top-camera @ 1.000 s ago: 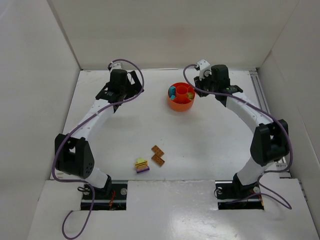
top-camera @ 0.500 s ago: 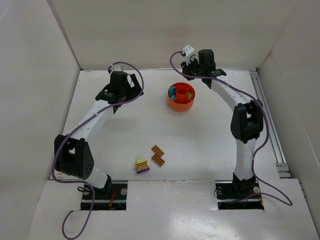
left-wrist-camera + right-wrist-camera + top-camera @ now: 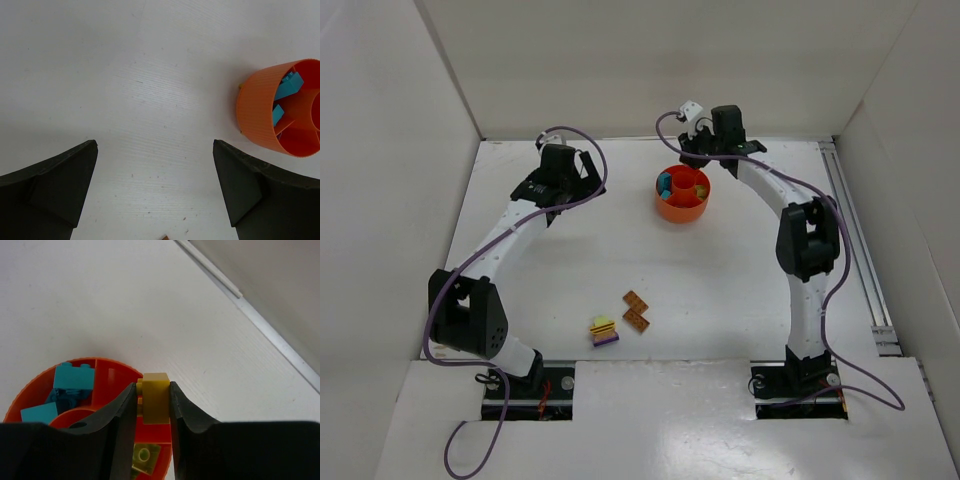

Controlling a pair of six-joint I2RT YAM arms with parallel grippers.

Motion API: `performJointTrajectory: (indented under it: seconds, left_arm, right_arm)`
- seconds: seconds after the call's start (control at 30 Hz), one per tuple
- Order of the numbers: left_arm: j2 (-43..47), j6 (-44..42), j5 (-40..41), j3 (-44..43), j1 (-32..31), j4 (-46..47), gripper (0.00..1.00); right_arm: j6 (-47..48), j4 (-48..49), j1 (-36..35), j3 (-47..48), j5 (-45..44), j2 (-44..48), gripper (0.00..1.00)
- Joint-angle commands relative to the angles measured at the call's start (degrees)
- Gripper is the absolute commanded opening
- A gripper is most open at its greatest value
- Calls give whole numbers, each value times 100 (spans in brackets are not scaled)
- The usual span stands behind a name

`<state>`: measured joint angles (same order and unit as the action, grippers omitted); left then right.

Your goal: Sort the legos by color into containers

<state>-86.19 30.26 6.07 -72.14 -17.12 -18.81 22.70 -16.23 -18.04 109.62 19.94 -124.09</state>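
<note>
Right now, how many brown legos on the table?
2, side by side on the table: far lego, near lego, right of the stack. Others may hide under it.

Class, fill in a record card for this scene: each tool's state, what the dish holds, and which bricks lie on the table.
Left tool: open, empty, over bare table
Right tool: shut on yellow brick, at the dish rim
Dish: teal bricks, two yellow-green bricks
On table: orange-brown bricks, yellow-purple stack
</note>
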Motion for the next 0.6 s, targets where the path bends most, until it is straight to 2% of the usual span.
performJointTrajectory:
  seconds: [0.0,0.1,0.27,0.3,0.4,0.57]
  left_arm:
    - [226,-20,61,-239,34,-35,99]
    - [226,-20,61,-239,34,-88,99]
    - [226,-20,61,-239,34,-88,99]
    - [226,32,61,-239,34,-88,99]
    - [226,33,61,-239,34,-88,99]
    - [349,33,61,-187,34,-88,99]
  right_arm:
    - [59,-12,-50,-152,264,219,20]
    - [59,-91,-50,-204,264,219,22]
    - [7,-91,-50,-257,264,271,35]
    - [7,-91,-50,-257,264,272,43]
    - [7,-91,-50,-257,264,272,52]
    - [-46,-91,3,-257,264,455,57]
